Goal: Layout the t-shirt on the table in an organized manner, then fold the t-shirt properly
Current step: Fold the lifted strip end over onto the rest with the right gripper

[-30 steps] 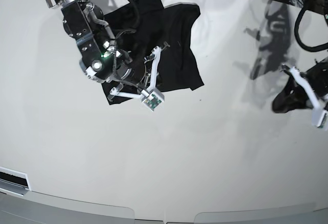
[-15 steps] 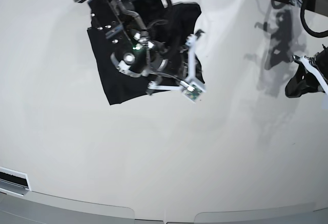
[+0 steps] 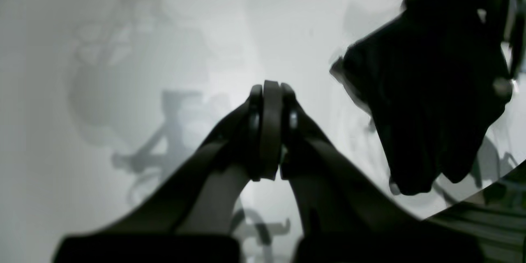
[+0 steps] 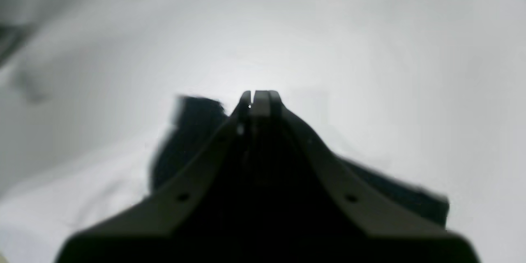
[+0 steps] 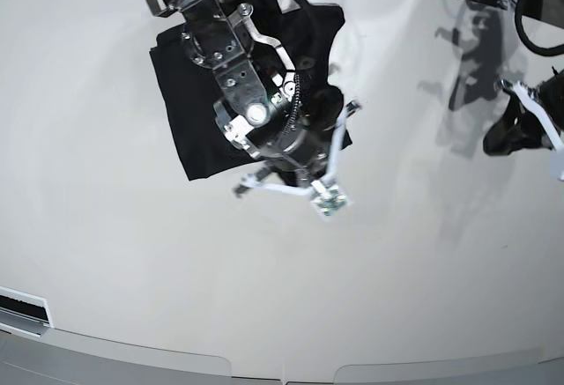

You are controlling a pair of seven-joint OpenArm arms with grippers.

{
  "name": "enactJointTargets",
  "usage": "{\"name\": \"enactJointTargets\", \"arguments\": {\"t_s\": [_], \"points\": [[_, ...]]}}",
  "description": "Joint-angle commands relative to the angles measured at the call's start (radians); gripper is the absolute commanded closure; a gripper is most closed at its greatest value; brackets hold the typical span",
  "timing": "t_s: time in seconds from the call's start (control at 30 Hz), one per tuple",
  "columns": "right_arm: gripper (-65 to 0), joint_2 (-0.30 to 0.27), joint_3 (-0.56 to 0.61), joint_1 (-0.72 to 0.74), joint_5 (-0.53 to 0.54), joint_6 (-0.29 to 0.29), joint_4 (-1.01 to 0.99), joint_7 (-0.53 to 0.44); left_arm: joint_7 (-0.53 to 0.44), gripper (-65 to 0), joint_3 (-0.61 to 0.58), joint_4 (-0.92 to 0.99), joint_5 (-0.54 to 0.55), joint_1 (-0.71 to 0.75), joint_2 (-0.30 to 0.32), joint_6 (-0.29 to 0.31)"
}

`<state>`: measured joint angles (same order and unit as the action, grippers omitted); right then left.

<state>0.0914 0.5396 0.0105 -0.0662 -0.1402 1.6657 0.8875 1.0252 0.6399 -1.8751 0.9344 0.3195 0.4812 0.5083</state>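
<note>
Two hands, left hand (image 3: 267,131) and right hand (image 4: 257,102), both pinched together holding nothing, with the plain black soft-fabric t-shirt (image 5: 189,103) bunched at the glossy white tabletop (image 5: 264,297)'s far side, so probably best to grab opposite corners and spread flat first.

The right arm (image 5: 238,77) is built of black housings fitted with silver screws and a round metal cap — black cables are looped along it. A white bracket frame (image 5: 304,178) is carried at its wrist; the left arm (image 5: 529,121) is likewise black and white.
</note>
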Motion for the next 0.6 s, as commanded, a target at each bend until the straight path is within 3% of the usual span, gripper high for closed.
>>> {"name": "enactJointTargets", "arguments": {"t_s": [0.0,0.07,0.2,0.4,0.5,0.57], "points": [[0.0,0.007,0.003,0.014,0.019,0.011,0.011,-0.008,-0.024,0.0,0.007,-0.014,0.021,-0.01,0.017,0.003],[0.0,0.006,0.003,0.014,0.028,0.008,-0.018,0.002,-0.032,0.0,0.007,-0.014,0.021,-0.01,0.018,0.003],[0.0,0.021,0.003,0.014,0.142,-0.097,-0.143,-0.028,-0.031,0.0,0.007,-0.014,0.021,-0.01,0.018,0.004],[0.0,0.066,0.004,0.018,0.258,-0.426,-0.206,-0.055,-0.044,0.0,0.007,-0.014,0.024,-0.01,0.018,0.004],[0.0,0.066,0.01,0.043,0.326,-0.463,-0.204,-0.065,-0.045,0.0,0.006,-0.014,0.031,-0.01,0.018,0.004],[0.0,0.066,0.009,0.062,0.319,-0.438,-0.203,-0.056,-0.045,0.0,0.006,-0.014,0.03,-0.009,0.018,0.004]]}}
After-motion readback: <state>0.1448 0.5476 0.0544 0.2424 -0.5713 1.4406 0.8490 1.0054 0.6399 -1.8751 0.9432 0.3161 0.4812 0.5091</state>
